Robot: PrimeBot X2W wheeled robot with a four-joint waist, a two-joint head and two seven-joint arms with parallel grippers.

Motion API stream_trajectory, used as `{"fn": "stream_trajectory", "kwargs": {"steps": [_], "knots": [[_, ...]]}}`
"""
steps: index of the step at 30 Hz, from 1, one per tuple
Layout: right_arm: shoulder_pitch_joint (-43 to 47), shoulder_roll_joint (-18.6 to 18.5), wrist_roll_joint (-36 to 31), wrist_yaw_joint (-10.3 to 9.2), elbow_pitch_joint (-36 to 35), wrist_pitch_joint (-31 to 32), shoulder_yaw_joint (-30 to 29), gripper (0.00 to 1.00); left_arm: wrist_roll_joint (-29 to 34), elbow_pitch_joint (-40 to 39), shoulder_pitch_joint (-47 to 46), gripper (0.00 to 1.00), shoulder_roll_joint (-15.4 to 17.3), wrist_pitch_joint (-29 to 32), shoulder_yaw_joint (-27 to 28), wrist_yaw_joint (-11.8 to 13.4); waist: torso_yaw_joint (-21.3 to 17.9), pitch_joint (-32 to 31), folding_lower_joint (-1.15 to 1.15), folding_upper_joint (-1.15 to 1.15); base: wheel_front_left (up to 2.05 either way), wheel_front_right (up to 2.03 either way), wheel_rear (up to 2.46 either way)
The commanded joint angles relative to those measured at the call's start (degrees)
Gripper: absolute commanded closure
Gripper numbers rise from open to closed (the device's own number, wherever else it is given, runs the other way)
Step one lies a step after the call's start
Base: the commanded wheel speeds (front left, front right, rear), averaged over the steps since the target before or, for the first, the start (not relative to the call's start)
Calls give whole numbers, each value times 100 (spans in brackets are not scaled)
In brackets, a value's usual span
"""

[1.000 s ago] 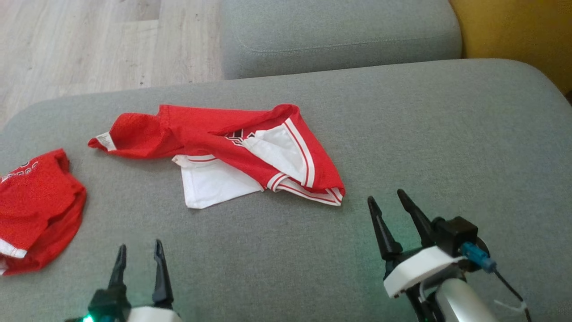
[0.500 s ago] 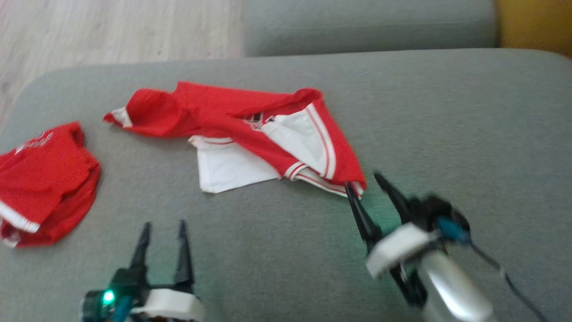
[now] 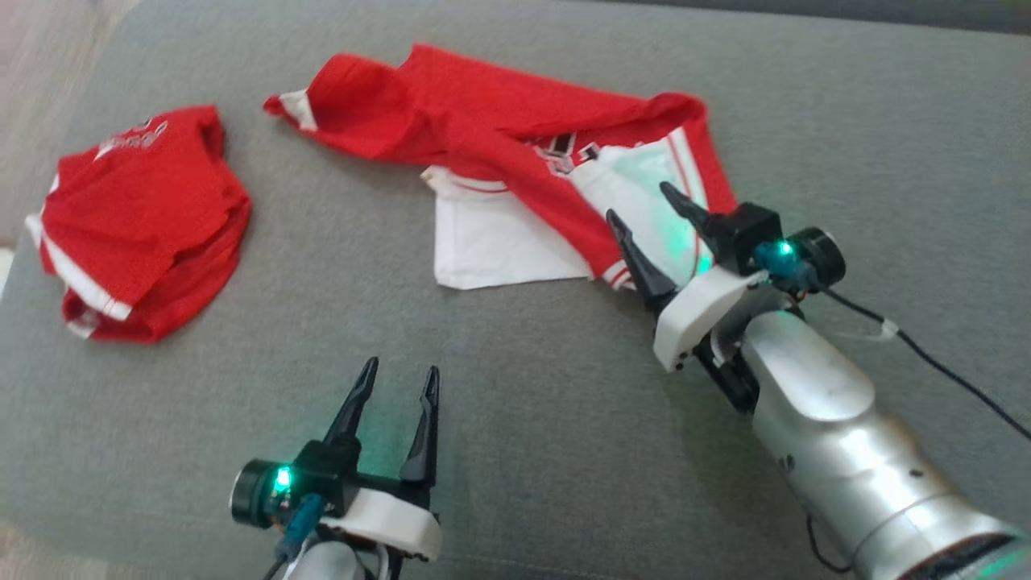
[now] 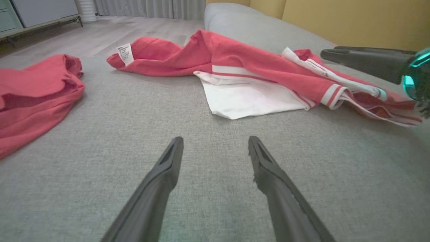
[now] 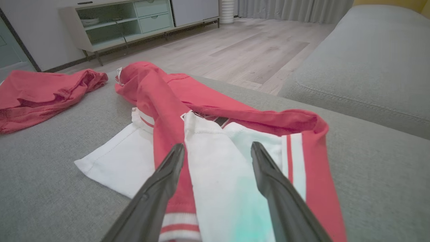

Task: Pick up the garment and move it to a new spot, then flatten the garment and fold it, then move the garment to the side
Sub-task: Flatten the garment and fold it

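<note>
the right wrist view adds a cabinet [image 5: 134, 20] beyond the garment [image 5: 201, 97].

The right gripper [image 3: 638, 201] covers the near hem corner of the red-and-white garment [image 3: 515, 137], whose dark print is partly folded under and unreadable. Its care label [image 4: 125, 53] carries text too small to read (left wrist view). The second red garment [image 4: 30, 94] runs off that view's left edge.

Matt cloth garment [image 3: 483, 113], seemingly coarse-woven cushion [image 3: 523, 387]
</note>
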Motion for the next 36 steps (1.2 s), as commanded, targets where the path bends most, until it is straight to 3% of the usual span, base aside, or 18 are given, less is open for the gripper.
{"fn": "stream_trajectory", "kwargs": {"steps": [1,14,29,31,32,33,34,36], "knots": [[-311,82,-16,24,80,-63,76,0,-16,-126,-270,0,13,-47,70,18,235,250,-2,0,0,0,0],[-663,82,-352,24,603,-63,3,0,-184,-111,-500,0,13,-47,-194,104,443,506,-2,0,0,0,0],[-501,82,-530,24,389,-63,-1125,0,-191,-73,-494,0,13,-47,-247,73,504,527,-2,0,0,0,0],[-435,82,-381,24,367,-63,-1145,36,-188,-70,-495,0,13,-47,-258,57,515,521,-2,0,0,0,0],[-425,82,-341,24,365,-63,-1152,60,-187,-65,-497,0,13,-47,-264,53,521,518,-2,0,0,0,0],[-425,82,-341,24,365,-63,-1152,60,-187,-65,-497,0,13,-47,-264,53,521,518,-2,0,0,0,0],[-413,82,-291,24,405,-63,-1151,100,-188,-56,-499,0,13,-47,-271,48,529,511,-2,0,0,0,0],[-416,82,-191,24,487,-63,-1172,100,-197,-26,-500,0,13,-47,-284,39,549,483,-2,0,0,0,0]]}}
